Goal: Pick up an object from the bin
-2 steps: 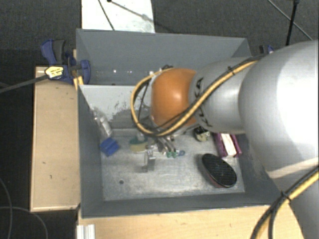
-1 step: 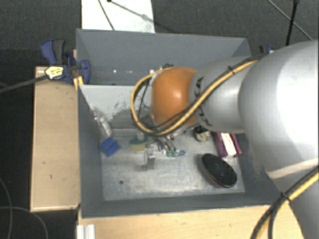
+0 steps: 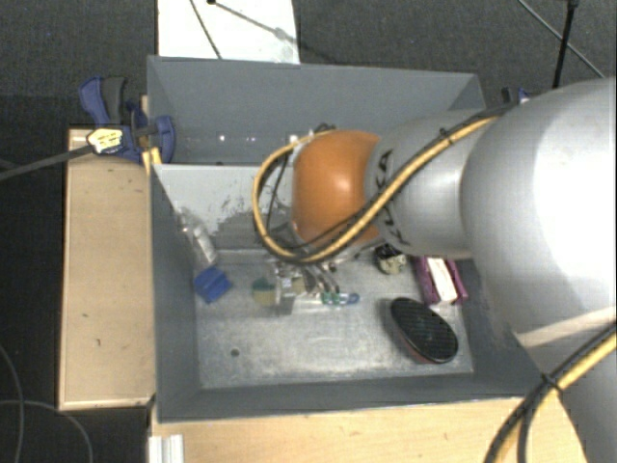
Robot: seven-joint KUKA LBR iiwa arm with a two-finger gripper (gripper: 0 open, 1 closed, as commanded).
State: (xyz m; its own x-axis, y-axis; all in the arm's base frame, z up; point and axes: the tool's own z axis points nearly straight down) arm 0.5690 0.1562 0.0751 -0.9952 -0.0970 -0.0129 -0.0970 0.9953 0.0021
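Observation:
My gripper [image 3: 303, 281] hangs low over the middle of the bin floor, just under the arm's orange cover. Right beneath it lie a small olive-green piece [image 3: 264, 293] on its left and a clear thing with a teal-blue end [image 3: 337, 299] on its right. Both are close to the gripper; whether it touches either I cannot tell. A blue block [image 3: 210, 285] rests further left on the floor.
A clear plastic thing [image 3: 199, 241] leans at the left wall. At the right lie a black oval brush [image 3: 422, 330], a purple and white box [image 3: 440, 280] and a small yellow-black thing [image 3: 388, 261]. The arm covers the bin's right side.

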